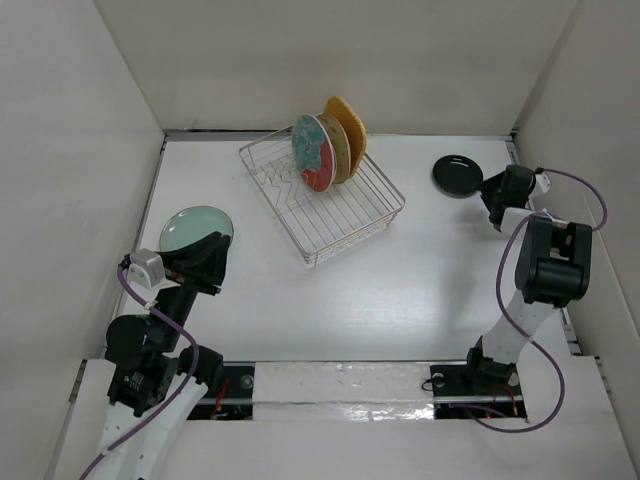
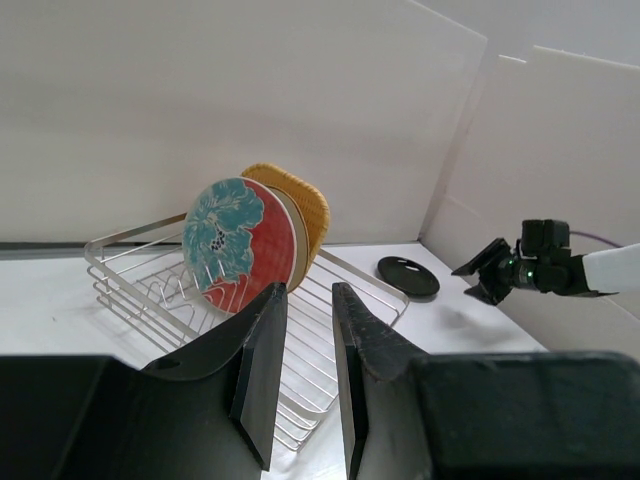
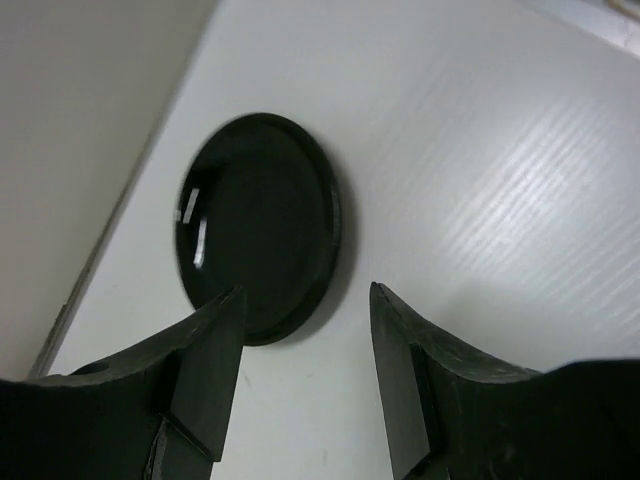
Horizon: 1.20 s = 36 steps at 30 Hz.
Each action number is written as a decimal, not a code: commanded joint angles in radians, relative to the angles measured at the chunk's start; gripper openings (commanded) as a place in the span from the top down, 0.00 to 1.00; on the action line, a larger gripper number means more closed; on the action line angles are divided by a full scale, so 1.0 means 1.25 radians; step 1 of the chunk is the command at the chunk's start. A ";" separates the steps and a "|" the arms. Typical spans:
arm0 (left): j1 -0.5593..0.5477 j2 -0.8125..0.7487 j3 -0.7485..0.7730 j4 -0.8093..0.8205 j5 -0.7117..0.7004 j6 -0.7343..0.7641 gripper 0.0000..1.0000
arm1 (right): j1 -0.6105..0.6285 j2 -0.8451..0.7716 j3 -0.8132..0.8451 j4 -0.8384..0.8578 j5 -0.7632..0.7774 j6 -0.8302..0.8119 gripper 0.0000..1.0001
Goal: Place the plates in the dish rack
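At the left of the table (image 1: 420, 300), the teal plate (image 1: 192, 225) lies flat. The left gripper (image 2: 308, 295) is raised high above the table, jaws slightly parted and empty. In the centre, the rack (image 1: 372, 215) holds three plates on edge: the red flowered plate (image 1: 312, 152), the pale plate (image 2: 298, 230) and the wooden plate (image 1: 346, 118). At right, the black plate (image 3: 258, 225) lies flat. The right gripper (image 3: 305, 300) hovers beside it, jaws apart and empty.

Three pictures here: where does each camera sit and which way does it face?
Top external: high behind the robot, looking down on the silver wire dish rack; left arm and right arm show.
Left wrist: on the left arm, facing across the white table toward the rack; its left tool shows.
Right wrist: on the right arm, looking down at the small black round plate; its right tool shows.
Shared: all three show the black plate.
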 commanded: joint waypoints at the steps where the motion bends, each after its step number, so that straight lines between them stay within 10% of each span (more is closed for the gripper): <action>1: -0.005 -0.005 0.003 0.035 0.012 -0.002 0.78 | -0.011 0.059 0.040 0.041 -0.152 0.087 0.42; 10: -0.005 -0.002 0.004 0.034 0.007 0.000 0.78 | -0.036 0.257 0.180 0.040 -0.277 0.196 0.46; 15: -0.005 0.004 0.004 0.031 0.000 0.004 0.78 | -0.043 0.293 0.183 0.109 -0.301 0.255 1.00; 21: -0.005 0.013 0.005 0.034 0.006 0.004 0.78 | -0.009 0.068 0.021 0.244 -0.179 0.228 1.00; 29: -0.005 0.004 0.004 0.034 0.007 0.002 0.78 | 0.260 -0.253 0.114 0.090 0.149 -0.195 1.00; 36: -0.005 -0.004 0.004 0.035 0.008 0.000 0.78 | 0.575 -0.169 0.405 -0.085 0.377 -0.548 1.00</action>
